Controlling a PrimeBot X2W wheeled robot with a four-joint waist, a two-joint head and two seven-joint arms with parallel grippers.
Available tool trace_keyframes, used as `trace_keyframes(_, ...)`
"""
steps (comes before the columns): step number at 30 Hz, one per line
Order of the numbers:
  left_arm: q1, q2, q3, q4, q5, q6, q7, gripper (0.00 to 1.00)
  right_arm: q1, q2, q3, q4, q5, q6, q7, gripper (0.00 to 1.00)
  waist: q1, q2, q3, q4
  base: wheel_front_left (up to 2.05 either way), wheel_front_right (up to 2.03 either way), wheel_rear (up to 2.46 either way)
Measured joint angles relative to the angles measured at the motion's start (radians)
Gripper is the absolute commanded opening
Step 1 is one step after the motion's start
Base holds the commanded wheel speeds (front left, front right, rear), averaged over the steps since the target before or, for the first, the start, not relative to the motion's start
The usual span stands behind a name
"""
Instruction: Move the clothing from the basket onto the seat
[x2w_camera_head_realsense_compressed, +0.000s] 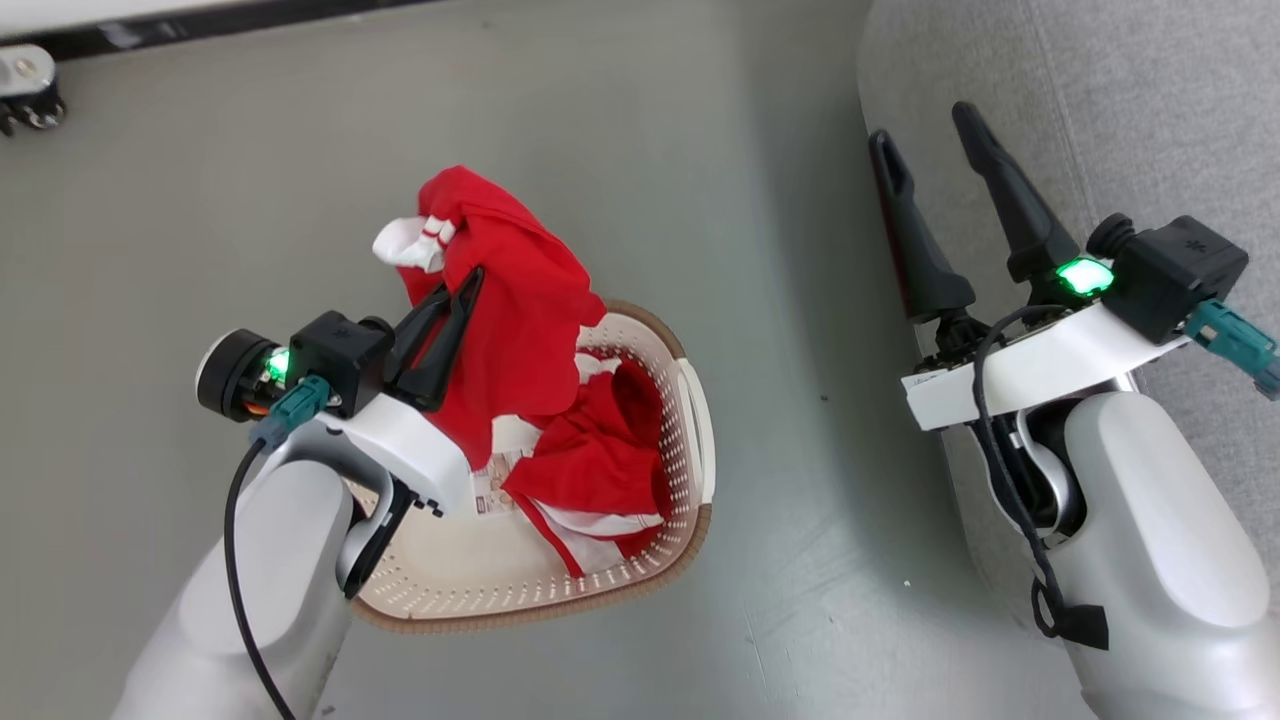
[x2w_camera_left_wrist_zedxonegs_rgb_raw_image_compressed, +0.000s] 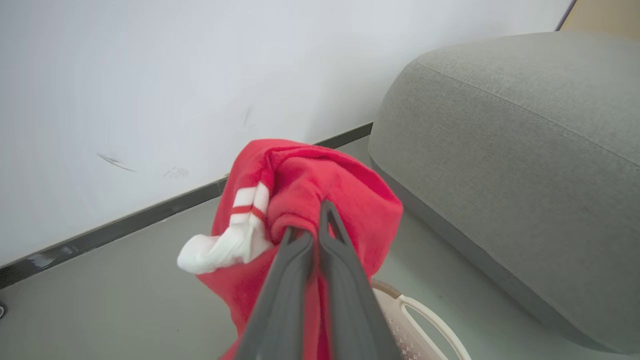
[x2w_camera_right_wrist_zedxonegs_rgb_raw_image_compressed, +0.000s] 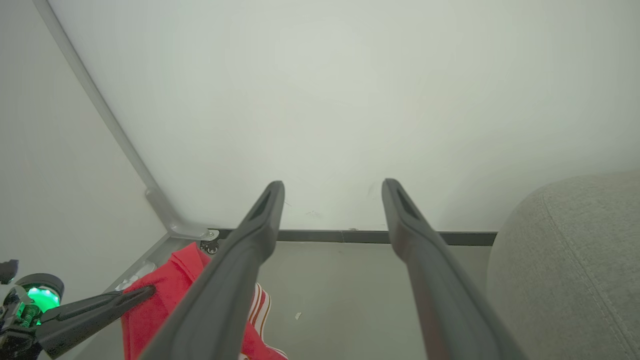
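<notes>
We see the left claw (x2w_camera_head_realsense_compressed: 462, 290) clenched on a red garment (x2w_camera_head_realsense_compressed: 520, 330), held above the basket (x2w_camera_head_realsense_compressed: 692, 440) for carrying right to the grey seat (x2w_camera_head_realsense_compressed: 1100, 100), while more red clothing (x2w_camera_head_realsense_compressed: 600, 465), perhaps one piece, lies inside and the right claw (x2w_camera_head_realsense_compressed: 922, 125) hangs spread and empty.

Home-like room: grey sofa (x2w_camera_left_wrist_zedxonegs_rgb_raw_image_compressed: 500, 150), laundry basket (x2w_camera_head_realsense_compressed: 560, 585)

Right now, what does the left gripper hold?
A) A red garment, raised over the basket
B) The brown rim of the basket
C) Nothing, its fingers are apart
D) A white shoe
A: the left gripper has its two dark fingers shut on a red garment, which hangs from them over the basket.
</notes>
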Motion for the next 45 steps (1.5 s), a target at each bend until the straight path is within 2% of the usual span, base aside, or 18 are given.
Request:
trace_keyframes(5, 0.028, -0.001, 0.021, -0.049, -0.006, 0.000, 0.000, 0.00, 0.017, -0.008, 0.024, 0.017, 0.000, 0.000, 0.000, 1.00, 0.0000, 0.0000, -0.041, 0.014, 0.00, 0.00, 0.00)
trace_keyframes(10, 0.046, -0.003, 0.031, -0.086, -0.007, 0.000, 0.000, 0.00, 0.045, -0.032, 0.110, 0.049, 0.003, 0.000, 0.000, 1.00, 0.0000, 0.0000, -0.082, 0.030, 0.00, 0.00, 0.00)
trace_keyframes(23, 0.082, -0.002, 0.023, -0.141, -0.005, 0.000, 0.000, 0.00, 0.091, -0.063, 0.226, 0.090, 0.059, 0.000, 0.000, 1.00, 0.0000, 0.0000, -0.182, 0.070, 0.00, 0.00, 0.00)
trace_keyframes(34, 0.091, 0.002, -0.024, -0.166, 0.004, 0.000, 0.000, 0.00, 0.104, -0.095, 0.315, 0.117, 0.108, 0.000, 0.000, 1.00, 0.0000, 0.0000, -0.244, 0.104, 0.00, 0.00, 0.00)
trace_keyframes(45, 0.091, 0.026, -0.116, -0.196, 0.011, 0.000, 0.000, 0.00, 0.123, -0.150, 0.431, 0.148, 0.184, 0.000, 0.000, 1.00, 0.0000, 0.0000, -0.294, 0.143, 0.00, 0.00, 0.00)
